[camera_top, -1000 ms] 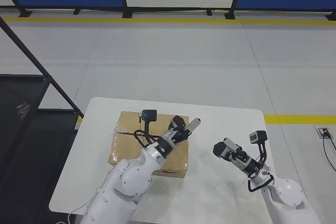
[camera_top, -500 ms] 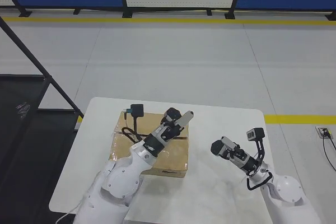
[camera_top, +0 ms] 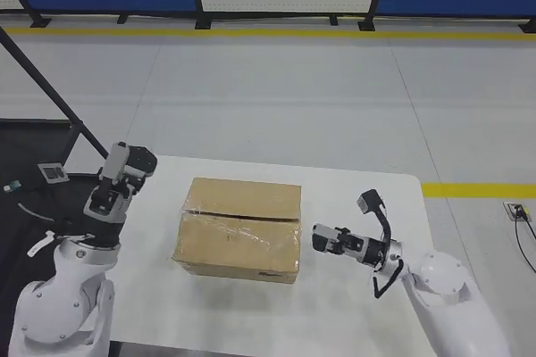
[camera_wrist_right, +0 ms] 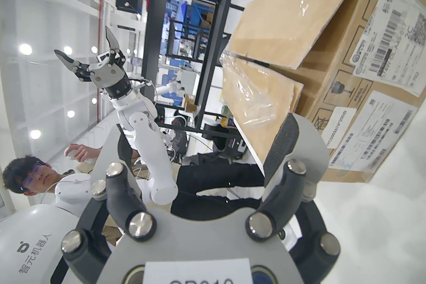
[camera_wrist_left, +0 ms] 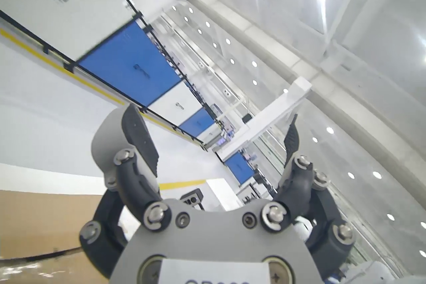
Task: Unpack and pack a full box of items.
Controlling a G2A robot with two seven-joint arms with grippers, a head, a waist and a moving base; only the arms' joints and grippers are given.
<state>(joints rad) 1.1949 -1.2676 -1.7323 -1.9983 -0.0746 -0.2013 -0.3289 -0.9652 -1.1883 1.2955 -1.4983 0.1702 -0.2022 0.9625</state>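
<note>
The box (camera_top: pixel 239 234) sits seam-up, long axis side to side; left hand (camera_wrist_left: pixel 213 129) and right hand (camera_top: pixel 318 239) gape empty.

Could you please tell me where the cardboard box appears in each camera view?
Top view: the cardboard box near the table's middle.
Left wrist view: its brown top beside the left end effector.
Right wrist view: its labelled side just beyond the right end effector.
Shared landmark: the left end effector.
</note>
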